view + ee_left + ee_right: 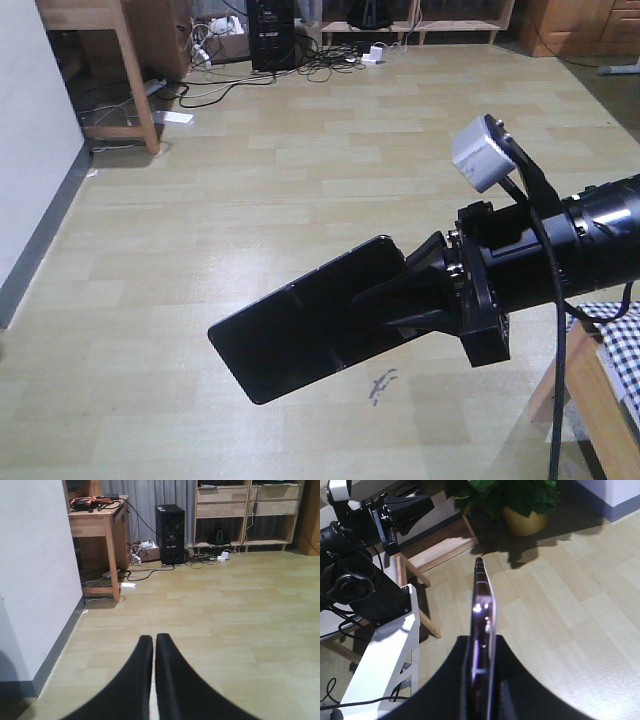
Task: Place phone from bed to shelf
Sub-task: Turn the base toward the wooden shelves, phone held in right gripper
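Though largely plain, phone (290, 335) partly behind right fingers (418, 285).

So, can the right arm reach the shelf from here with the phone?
Probably not: the right gripper holds the phone over bare floor, and the shelf stands far across the room. Only distance seems in the way.

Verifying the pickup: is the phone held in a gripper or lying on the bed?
Held. The right gripper clamps one end of the phone, which sticks out over the wood floor, clear of the bed.

Home bedroom: gingham bed (620, 340), wooden shelf (220, 509)
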Controlling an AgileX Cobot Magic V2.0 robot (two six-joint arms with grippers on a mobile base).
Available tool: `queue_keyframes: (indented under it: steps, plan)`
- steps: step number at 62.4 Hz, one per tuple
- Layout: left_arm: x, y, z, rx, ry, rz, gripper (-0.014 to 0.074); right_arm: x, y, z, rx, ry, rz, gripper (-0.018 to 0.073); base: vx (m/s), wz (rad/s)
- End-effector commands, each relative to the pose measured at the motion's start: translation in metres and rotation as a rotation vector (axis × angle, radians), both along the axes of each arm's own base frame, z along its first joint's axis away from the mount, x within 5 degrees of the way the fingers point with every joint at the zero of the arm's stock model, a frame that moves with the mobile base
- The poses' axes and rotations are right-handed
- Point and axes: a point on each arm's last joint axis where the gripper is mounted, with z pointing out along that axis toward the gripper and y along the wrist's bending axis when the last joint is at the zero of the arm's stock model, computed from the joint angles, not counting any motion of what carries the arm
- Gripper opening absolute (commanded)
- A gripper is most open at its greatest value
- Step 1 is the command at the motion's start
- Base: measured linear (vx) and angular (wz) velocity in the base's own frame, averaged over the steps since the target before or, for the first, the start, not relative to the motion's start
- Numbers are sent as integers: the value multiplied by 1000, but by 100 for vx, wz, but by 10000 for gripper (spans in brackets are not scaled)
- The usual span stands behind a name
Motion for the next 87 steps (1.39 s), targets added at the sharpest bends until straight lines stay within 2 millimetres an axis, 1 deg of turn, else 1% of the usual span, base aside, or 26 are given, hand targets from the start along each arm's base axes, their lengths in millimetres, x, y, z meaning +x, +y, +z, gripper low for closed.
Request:
queue_keyframes:
  steps: [1, 87]
  plan:
    - [0, 0, 4, -5, -71, 3, 1, -10, 2, 21, 95, -22, 44, -2, 28, -11]
    - [0, 0, 4, -5, -71, 3, 1, -10, 2, 21, 95, -22, 44, -2, 31, -10]
